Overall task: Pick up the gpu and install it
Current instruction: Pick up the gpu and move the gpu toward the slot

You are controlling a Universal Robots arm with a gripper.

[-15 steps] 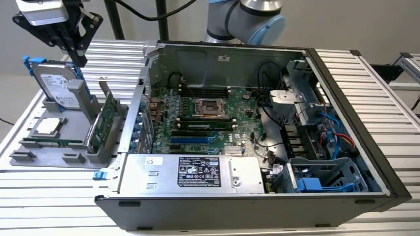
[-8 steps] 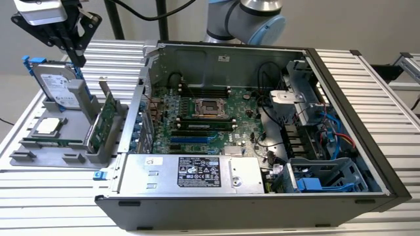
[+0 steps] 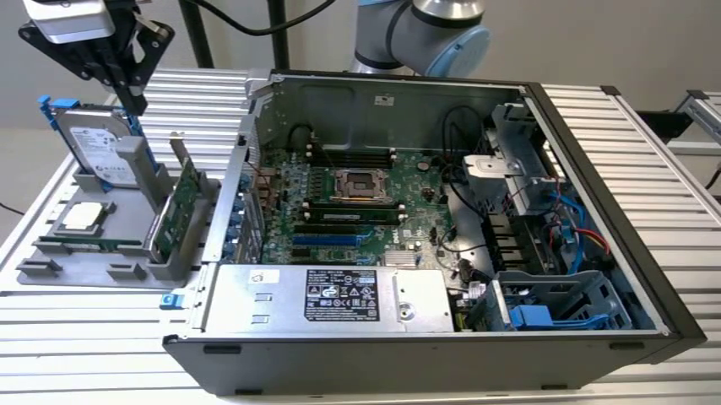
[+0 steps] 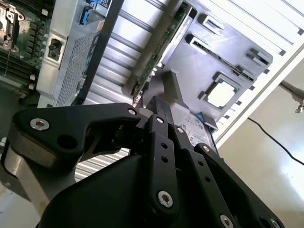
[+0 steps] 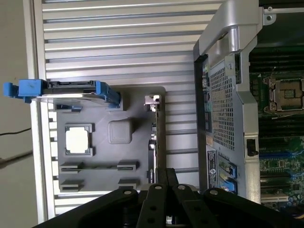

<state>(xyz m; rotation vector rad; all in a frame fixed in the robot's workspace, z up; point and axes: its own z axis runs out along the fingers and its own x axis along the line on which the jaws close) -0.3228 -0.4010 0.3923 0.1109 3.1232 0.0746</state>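
The gpu (image 3: 178, 215) is a green card with a silver end bracket. It stands on edge in a slot of the grey holder (image 3: 67, 261), on the exterior view's left, just outside the open computer case (image 3: 451, 211). Both wrist views show it edge-on as a thin green strip (image 4: 164, 45) (image 5: 153, 137). My gripper (image 3: 133, 97) hangs in the air above the holder, higher than the gpu and toward the exterior view's left of it. Its black fingers (image 4: 156, 111) (image 5: 166, 175) point down at the card, shut together with nothing between them.
In the holder there are also a silver hard drive with blue rails (image 3: 101, 148), a square processor chip (image 3: 81, 217) and a narrow memory stick (image 5: 99, 166). The case lies open, showing its motherboard (image 3: 349, 211) and power supply (image 3: 327, 295). A slatted metal table (image 3: 67, 346) carries everything.
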